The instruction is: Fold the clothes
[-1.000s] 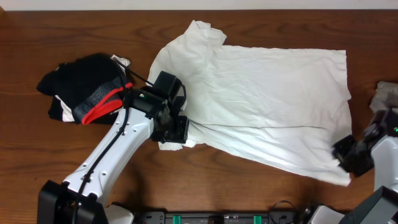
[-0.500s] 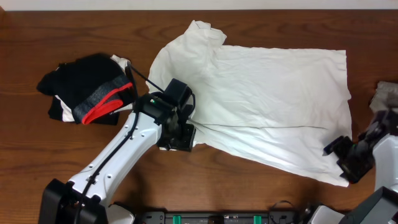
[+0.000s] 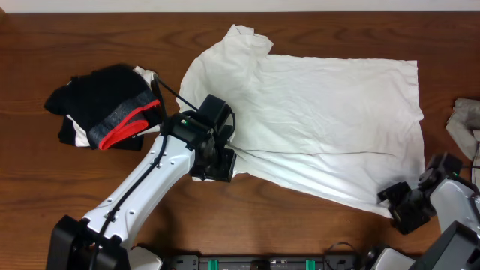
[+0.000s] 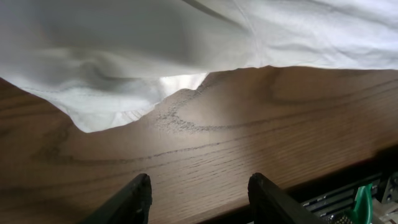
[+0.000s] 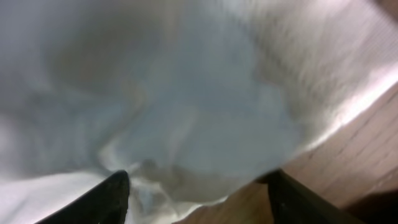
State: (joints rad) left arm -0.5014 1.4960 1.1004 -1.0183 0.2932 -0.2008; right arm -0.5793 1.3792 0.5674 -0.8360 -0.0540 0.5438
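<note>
The white shirt (image 3: 322, 127) lies spread on the desk (image 3: 45, 187), middle and right of the top view. The left gripper (image 4: 199, 190) is apart over bare wood at its lower left edge. The right gripper (image 5: 196, 186) is apart, cloth between, at its lower right corner.

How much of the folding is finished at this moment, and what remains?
Done: nothing is folded; the T-shirt lies spread out on the table. In hand: the left gripper is open beside its near sleeve, the right gripper open around the hem corner. Left: gripping and every fold.
</note>
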